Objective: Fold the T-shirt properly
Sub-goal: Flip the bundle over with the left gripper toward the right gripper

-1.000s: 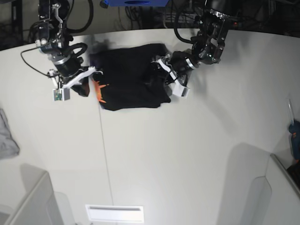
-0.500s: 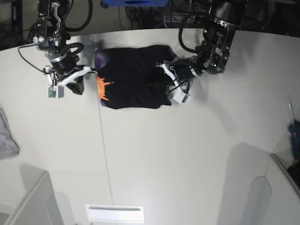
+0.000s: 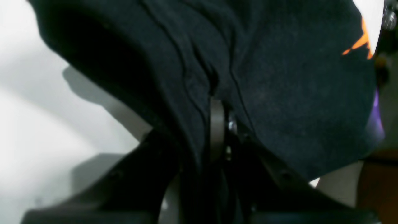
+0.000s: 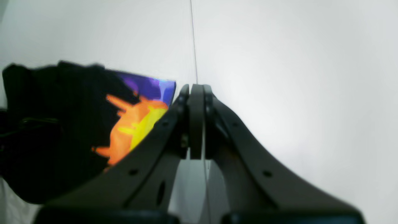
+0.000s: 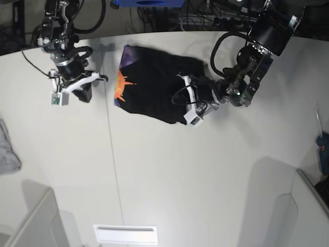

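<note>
The T-shirt (image 5: 154,87) is lying as a partly folded black bundle on the table (image 5: 205,170), just right of the table seam (image 5: 114,164) in the base view. Its long axis is running from the printed end by the seam out toward the left gripper (image 5: 187,105). The orange and purple print (image 5: 122,85) is showing only at that seam-side edge.

The left gripper is sitting at the bundle's far end from the seam. In the left wrist view black cloth (image 3: 279,77) is bunching between its nearly closed fingers, so the jaws are clamping on the shirt.

The right gripper (image 5: 85,90) is hanging on the other side of the seam, near the printed edge but apart from it. Its fingers (image 4: 196,121) are pressing together on nothing, with the print (image 4: 133,124) lying off to one side of them.

Judgement: the left arm alone is holding the cloth, and it is turning the shirt round, the printed end swinging away from the seam.
</note>
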You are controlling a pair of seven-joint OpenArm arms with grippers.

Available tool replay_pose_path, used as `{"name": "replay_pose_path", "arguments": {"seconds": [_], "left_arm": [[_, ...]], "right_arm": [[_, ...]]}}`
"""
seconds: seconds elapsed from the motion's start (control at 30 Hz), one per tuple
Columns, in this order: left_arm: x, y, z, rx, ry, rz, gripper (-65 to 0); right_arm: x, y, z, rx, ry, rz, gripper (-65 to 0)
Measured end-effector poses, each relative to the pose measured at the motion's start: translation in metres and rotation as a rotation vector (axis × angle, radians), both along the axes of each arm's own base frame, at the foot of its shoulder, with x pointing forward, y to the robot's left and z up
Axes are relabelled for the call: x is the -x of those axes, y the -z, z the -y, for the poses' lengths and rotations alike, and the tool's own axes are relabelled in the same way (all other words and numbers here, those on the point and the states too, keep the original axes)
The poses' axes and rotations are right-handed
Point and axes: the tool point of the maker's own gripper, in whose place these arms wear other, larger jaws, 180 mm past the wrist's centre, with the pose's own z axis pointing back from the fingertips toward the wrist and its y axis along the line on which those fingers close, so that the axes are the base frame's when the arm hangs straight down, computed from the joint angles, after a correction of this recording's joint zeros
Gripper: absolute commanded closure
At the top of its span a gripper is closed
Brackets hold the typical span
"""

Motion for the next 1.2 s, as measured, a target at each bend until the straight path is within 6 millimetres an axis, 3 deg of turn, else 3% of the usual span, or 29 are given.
{"name": "replay_pose_path", "arguments": {"seconds": [0.47, 0.73, 0.97, 1.2], "left_arm": [[-0.016, 0.001, 0.013, -0.282, 0.423, 0.300, 0.0], [-0.020, 0.003, 0.030, -0.445, 0.742, 0.550, 0.0], [-0.020, 0.002, 0.036, -0.434, 0.777, 0.650, 0.0], [-0.020, 0.000, 0.041, -0.402, 0.788, 0.687, 0.0]], "right_arm": [[0.028, 0.024, 0.037, -0.008, 0.163, -0.080, 0.0], [0.040, 0.036, 0.033, -0.024, 0.178, -0.119, 0.0], [0.057, 0.065, 0.030, -0.052, 0.196, -0.205, 0.0], [0.062, 0.070, 0.017, -0.088, 0.206, -0.220, 0.0]]}}
